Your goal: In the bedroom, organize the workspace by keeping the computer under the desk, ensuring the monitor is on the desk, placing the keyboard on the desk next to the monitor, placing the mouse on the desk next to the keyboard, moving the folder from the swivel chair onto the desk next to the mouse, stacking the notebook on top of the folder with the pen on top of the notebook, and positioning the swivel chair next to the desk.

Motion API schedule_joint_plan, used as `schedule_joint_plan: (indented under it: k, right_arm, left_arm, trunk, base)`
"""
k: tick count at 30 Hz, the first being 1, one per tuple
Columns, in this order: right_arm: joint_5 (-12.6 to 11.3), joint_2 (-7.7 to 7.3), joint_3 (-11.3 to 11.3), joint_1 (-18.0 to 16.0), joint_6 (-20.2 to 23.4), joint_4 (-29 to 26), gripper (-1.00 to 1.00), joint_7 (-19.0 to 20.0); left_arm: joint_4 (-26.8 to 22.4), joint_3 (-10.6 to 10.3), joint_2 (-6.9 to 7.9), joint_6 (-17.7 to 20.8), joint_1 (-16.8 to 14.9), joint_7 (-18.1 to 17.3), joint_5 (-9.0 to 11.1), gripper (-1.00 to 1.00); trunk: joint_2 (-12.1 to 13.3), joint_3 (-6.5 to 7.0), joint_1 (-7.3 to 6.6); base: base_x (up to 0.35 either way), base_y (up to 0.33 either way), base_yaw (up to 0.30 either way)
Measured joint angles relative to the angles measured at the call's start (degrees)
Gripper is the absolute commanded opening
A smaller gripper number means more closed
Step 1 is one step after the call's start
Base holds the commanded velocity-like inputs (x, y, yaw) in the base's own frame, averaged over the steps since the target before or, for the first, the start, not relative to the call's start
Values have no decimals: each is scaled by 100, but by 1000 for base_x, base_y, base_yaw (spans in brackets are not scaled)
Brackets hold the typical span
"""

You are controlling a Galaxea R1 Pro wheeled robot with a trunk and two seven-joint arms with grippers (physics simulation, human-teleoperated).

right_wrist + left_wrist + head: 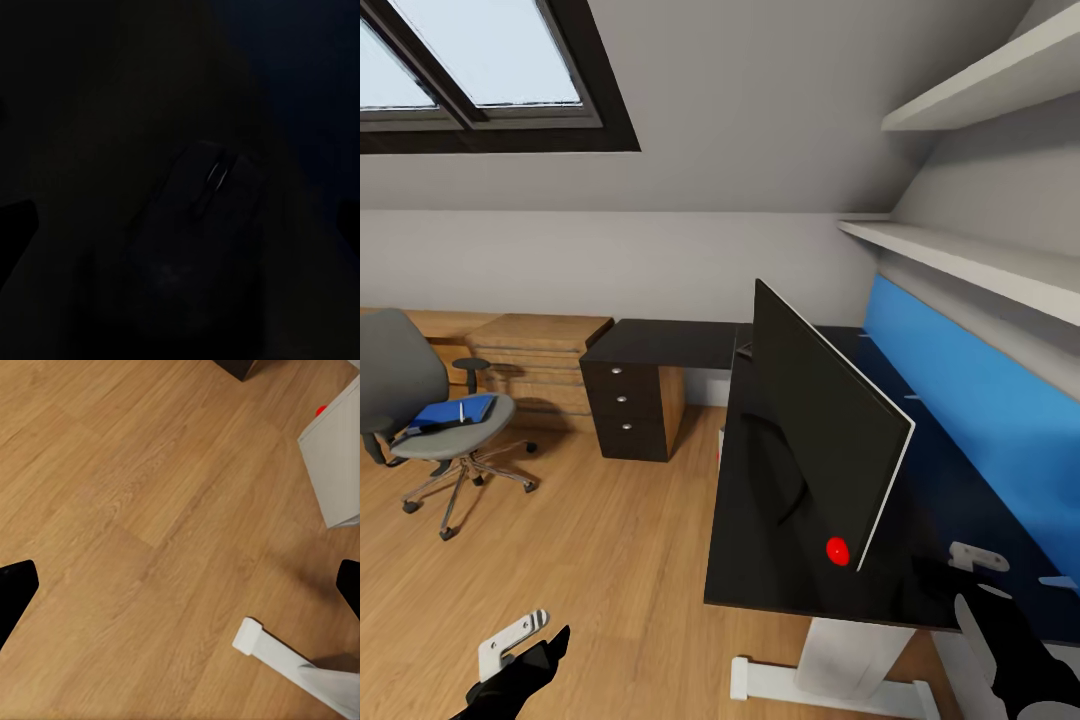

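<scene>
One red dot marks monitor point(822, 440).

A light-wood plank floor point(610, 540) is seen across the room. A dark-framed skylight window point(480, 75) is set into the sloped grey ceiling. Two long white wall shelves point(960, 260) are mounted one above the other on the right wall. A low light-wood cabinet point(530, 365) is placed against the pale grey back wall point(660, 260), beneath the slope.
</scene>
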Motion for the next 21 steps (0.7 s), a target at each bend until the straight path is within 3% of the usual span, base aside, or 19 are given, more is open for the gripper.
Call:
schedule_joint_plan:
  k: [21]
  right_arm:
    - [0, -3, 0, 0, 0, 0, 100, 0]
  left_arm:
    - [0, -4, -3, 0, 0, 14, -15, 100]
  trunk:
    - [-440, -197, 241]
  base:
    - [0, 0, 0]
